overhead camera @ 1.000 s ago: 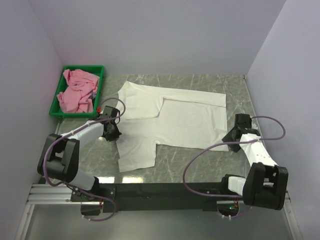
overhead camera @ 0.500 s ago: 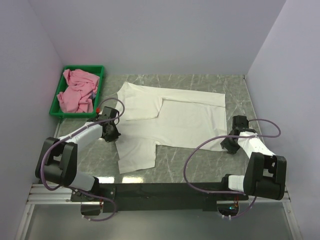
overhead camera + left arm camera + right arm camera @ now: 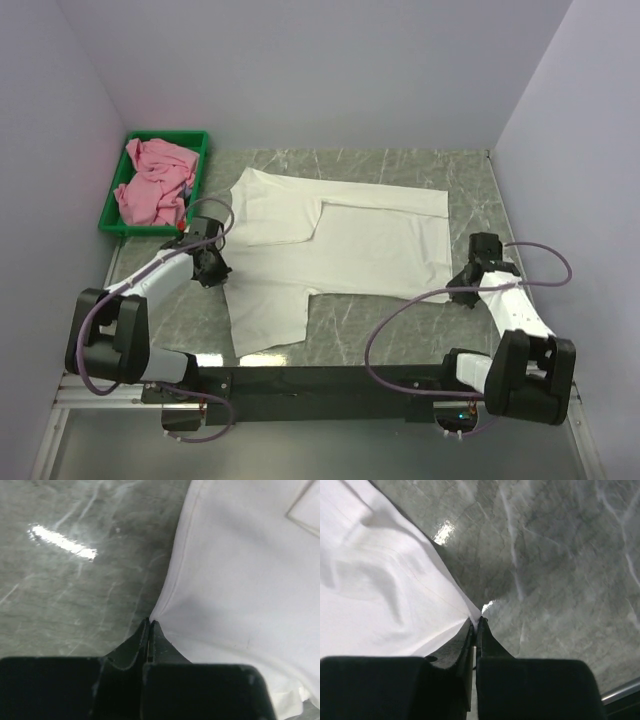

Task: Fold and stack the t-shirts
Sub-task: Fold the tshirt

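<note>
Newly changed: right gripper (image 3: 476,622) has shut on white shirt (image 3: 350,240) at its near-right corner; its jaws stood apart a second ago.
Left gripper (image 3: 150,623): clamped on the shirt's left edge, now drawn slightly outward.
White shirt: spread on table (image 3: 400,320).
Pink shirt (image 3: 155,180): crumpled in tray (image 3: 168,134).
Meaning: both sides held, so probably ready for a fold.

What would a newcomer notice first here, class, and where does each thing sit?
A large white t-shirt lies spread across the middle of the marble table. The left gripper pinches its left edge, and the right gripper pinches its near right corner. A crumpled pink t-shirt fills the green tray at the far left.
</note>
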